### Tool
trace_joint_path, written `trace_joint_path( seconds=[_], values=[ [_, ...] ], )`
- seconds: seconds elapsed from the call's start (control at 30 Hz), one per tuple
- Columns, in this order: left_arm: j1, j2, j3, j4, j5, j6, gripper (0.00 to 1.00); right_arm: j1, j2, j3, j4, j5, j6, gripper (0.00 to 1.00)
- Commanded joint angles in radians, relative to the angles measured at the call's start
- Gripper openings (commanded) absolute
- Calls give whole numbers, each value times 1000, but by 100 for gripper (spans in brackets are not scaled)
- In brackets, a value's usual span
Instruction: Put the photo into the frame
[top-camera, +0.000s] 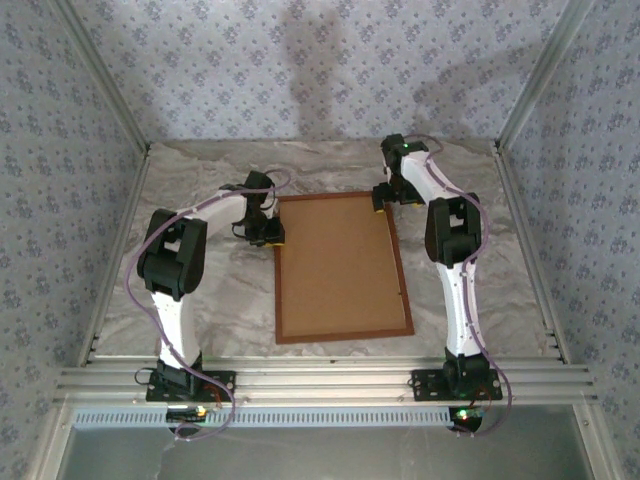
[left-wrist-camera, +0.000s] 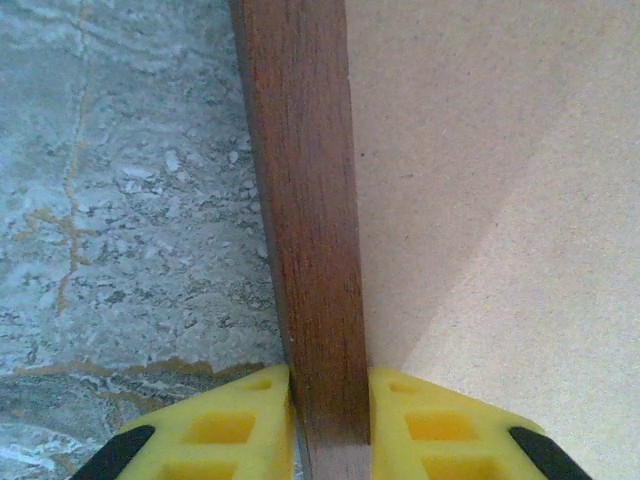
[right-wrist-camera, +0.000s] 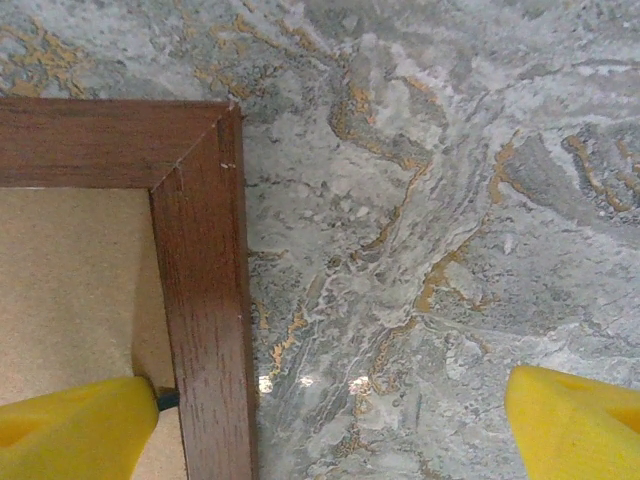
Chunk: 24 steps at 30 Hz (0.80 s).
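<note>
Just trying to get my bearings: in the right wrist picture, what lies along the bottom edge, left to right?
Yellow finger → frame → table → second yellow finger

Ones and twos on one marble-patterned table (top-camera: 220, 290).
One reddish-brown wooden frame (top-camera: 340, 335), one plain brown backing board (top-camera: 338, 265); two white arms, left arm (top-camera: 170, 270) and right arm (top-camera: 455, 280); two grippers, left gripper (left-wrist-camera: 330, 372) and right gripper (right-wrist-camera: 332, 390), two yellow fingers (right-wrist-camera: 70, 425) each, four altogether.
</note>
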Motion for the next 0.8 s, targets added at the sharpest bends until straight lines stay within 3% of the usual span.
trace_joint_path(
  seconds=[0.0, 0.3, 0.53, 0.77],
  values=[
    [0, 65, -25, -12, -51, 23, 23, 36, 42, -13, -50, -65, 2, 94],
    [10, 68, -17, -15, -60, 26, 23, -18, -136, -37, 4, -110, 12, 94],
    [18, 65, 34, -66, -83, 45, 23, -78, -304, -306, 180, -224, 69, 88],
    [39, 29, 129, -126, -107, 50, 55, -93, -461, -635, 358, -328, 124, 75]
  ],
)
